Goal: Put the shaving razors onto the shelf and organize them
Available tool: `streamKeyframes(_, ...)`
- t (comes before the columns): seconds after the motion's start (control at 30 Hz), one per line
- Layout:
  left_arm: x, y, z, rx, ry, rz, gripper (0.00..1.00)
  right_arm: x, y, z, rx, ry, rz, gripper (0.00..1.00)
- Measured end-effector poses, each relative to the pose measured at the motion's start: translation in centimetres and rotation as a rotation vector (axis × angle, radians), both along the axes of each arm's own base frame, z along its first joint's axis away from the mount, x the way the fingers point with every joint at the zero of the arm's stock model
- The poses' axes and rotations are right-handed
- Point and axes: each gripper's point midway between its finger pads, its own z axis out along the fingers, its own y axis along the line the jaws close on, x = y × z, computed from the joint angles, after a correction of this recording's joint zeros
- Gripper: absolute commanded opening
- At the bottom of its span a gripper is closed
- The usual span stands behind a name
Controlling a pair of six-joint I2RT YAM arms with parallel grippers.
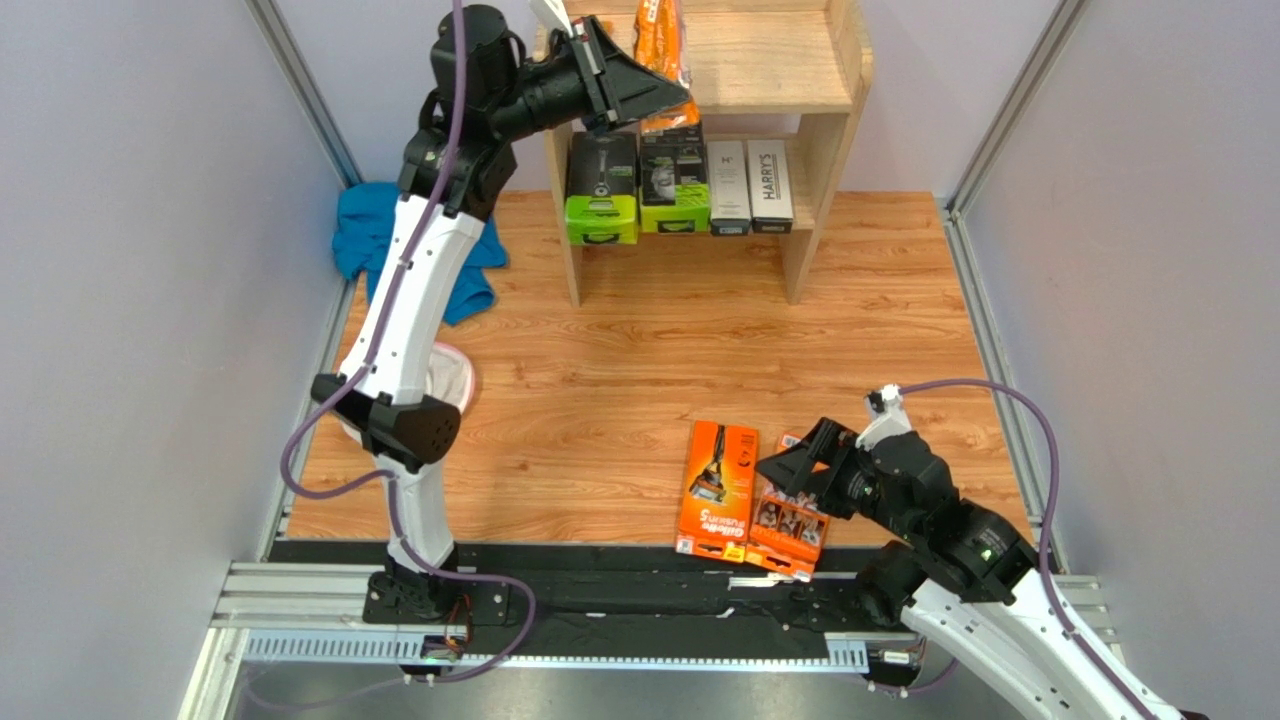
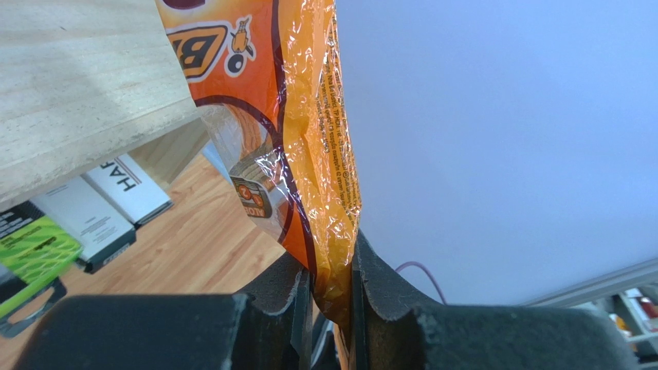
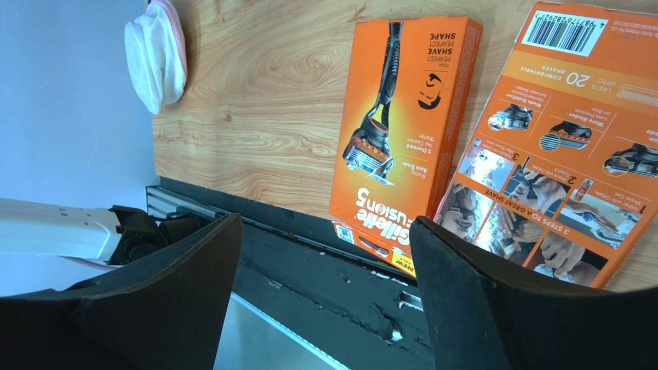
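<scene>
Top external view: the left arm reaches far across the wooden table (image 1: 631, 360) to the shelf (image 1: 781, 60) at the back. The left gripper (image 1: 639, 93) is pinched narrowly on the lower edge of an orange blister pack (image 1: 661, 45), which hangs at the front of the upper tier. Holding it by the thin bottom seam appears to let the pack go onto the board upright. The left wrist view confirms the grip, with crinkled orange film clamped between both fingers (image 2: 297, 301) beside the shelf's pale plank. On the lower tier stand two green-and-black packs (image 1: 601, 195) and two long white boxes (image 1: 748, 185), side by side in a row, so sorting looks well advanced. Near the front edge, two flat orange boxes (image 1: 717, 488) lie next to each other, touching. The right gripper (image 1: 796, 473) hovers over them with jaws spread wide and holds nothing, probably lined up to collect one. A blue cloth (image 1: 368, 225) and a white mesh disc (image 1: 451, 375) lie left of the shelf, apart from the packs.
</scene>
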Motion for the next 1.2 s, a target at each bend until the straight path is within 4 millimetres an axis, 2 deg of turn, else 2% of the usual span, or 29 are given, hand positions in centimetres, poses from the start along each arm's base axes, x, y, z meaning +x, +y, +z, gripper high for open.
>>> streamKeyframes(0.27, 4.6, -1.6, -2.6, -0.064, 0.124, -0.01, 0.09, -0.1, -0.1, -0.1, -0.01, 0.005, 0.002, 0.83)
streamKeyframes(0.47, 7.4, -1.2, -2.9, -0.123, 0.166, 0.029, 0.14, -0.2, -0.2, -0.2, -0.014, 0.009, 0.003, 0.83)
streamKeyframes(0.63, 8.3, -1.1, -3.2, -0.151, 0.202, 0.035, 0.27, 0.1, 0.1, 0.2, -0.016, 0.002, 0.006, 0.84)
streamKeyframes(0.73, 8.6, -1.0, -3.3, -0.155, 0.213, 0.047, 0.39, 1.2, 1.0, 1.7, -0.029, -0.012, 0.021, 0.84)
streamKeyframes(0.8, 8.8, -0.9, -3.2, -0.157, 0.214, 0.056, 0.45, 2.4, 2.1, 3.4, -0.047, -0.021, 0.043, 0.85)
streamKeyframes(0.87, 9.0, -0.8, -3.4, -0.156, 0.219, 0.065, 0.47, 4.0, 3.7, 5.9, -0.046, -0.051, 0.069, 0.86)
streamKeyframes(1.0, 9.2, -0.5, -3.7, -0.152, 0.234, 0.072, 0.48, 8.1, 7.6, 13.3, 0.022, -0.171, 0.125, 0.85)
streamKeyframes(1.03, 9.2, -0.4, -3.7, -0.151, 0.238, 0.074, 0.48, 9.4, 9.1, 16.5, 0.067, -0.221, 0.153, 0.85)
streamKeyframes(1.2, 9.5, -0.1, -4.1, -0.146, 0.253, 0.084, 0.48, 15.2, 10.2, 25.7, 0.208, -0.398, 0.148, 0.82)
